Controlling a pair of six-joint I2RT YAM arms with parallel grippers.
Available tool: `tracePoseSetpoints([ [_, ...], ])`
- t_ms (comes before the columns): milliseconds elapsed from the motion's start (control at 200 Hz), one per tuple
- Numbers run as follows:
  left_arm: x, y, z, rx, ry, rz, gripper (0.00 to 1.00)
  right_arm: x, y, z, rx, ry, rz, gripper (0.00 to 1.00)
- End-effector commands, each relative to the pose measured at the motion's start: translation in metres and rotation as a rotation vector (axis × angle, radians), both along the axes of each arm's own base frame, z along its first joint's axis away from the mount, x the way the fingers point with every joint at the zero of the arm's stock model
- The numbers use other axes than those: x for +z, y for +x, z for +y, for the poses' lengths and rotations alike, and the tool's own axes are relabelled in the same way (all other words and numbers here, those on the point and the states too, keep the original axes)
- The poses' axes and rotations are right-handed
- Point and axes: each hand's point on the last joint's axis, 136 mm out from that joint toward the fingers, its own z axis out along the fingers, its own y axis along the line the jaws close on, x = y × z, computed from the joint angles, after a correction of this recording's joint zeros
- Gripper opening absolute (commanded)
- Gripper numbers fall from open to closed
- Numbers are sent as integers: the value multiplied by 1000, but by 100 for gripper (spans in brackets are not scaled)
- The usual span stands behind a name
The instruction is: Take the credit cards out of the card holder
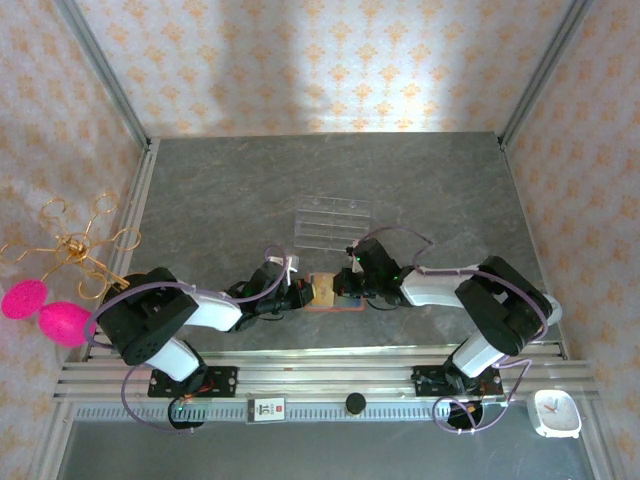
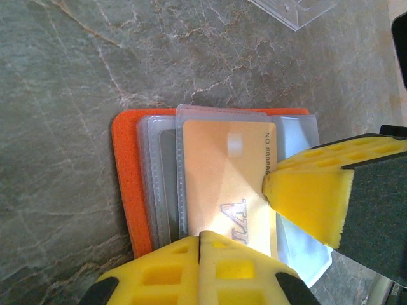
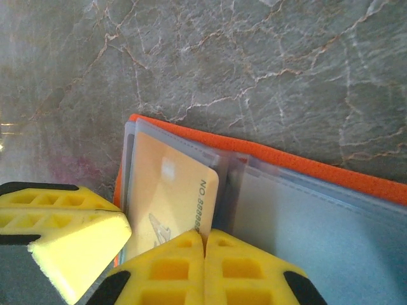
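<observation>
Gold card [image 2: 222, 184] has its near end under the left gripper [image 2: 200, 241], clamped shut at bottom centre; its long axis runs up-frame inside the open orange holder [image 2: 127, 165]. The right gripper [image 3: 205, 244], jaws together, touches the card's right edge; whether it pinches is unclear. Rack [image 2: 296, 9] lies beyond, upper right.

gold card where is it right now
In the top view the gold card lies at the near middle of the table, on the open orange wallet, between the left tool and right tool, in front of the clear rack.
</observation>
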Motion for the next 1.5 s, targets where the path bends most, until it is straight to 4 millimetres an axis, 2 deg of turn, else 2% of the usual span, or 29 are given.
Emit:
tracePoseSetpoints([
  [0, -24, -11, 16, 20, 60, 75, 0, -3, -6, -11, -27, -27, 10, 0],
  [140, -22, -13, 19, 27, 44, 75, 0, -8, -7, -29, -82, -72, 41, 0],
  [275, -22, -14, 17, 19, 30, 79, 0, -7, -14, -29, -68, -64, 97, 0],
  [425, -20, -15, 18, 23, 23, 74, 0, 1, -14, -29, -62, -51, 119, 0],
  [556, -4, -13, 16, 14, -3, 30, 0, 1, -11, -33, -36, -113, 97, 0],
  [611, 9, -11, 14, 12, -33, -9, 0, 2, -13, -28, -1, -108, 94, 0],
  [696, 26, -8, 12, 8, -66, -57, 12, 7, -13, -16, 50, -97, 70, 0],
  [801, 33, -7, 4, -14, -75, -77, 14, 7, -13, -1, 114, -112, 45, 0],
  [926, 22, -7, -3, -33, -56, -43, 13, 1, -15, 11, 167, -130, 44, 0],
  [1061, 5, -6, 0, -14, -13, 2, 6, -2, -16, 12, 187, -159, 34, 0],
  [1111, 0, -6, 0, -12, -4, 13, 5, -3, -17, 11, 191, -166, 35, 0],
  [1156, -5, -6, 0, -10, 5, 28, 0, -5, -18, 8, 190, -180, 37, 0],
  [1326, -25, -12, 6, 7, 31, 93, 0, -2, -13, -4, 142, -188, 8, 0],
  [1497, -31, -17, 7, -1, 28, 119, 0, 0, -12, -17, 104, -161, 17, 0],
])
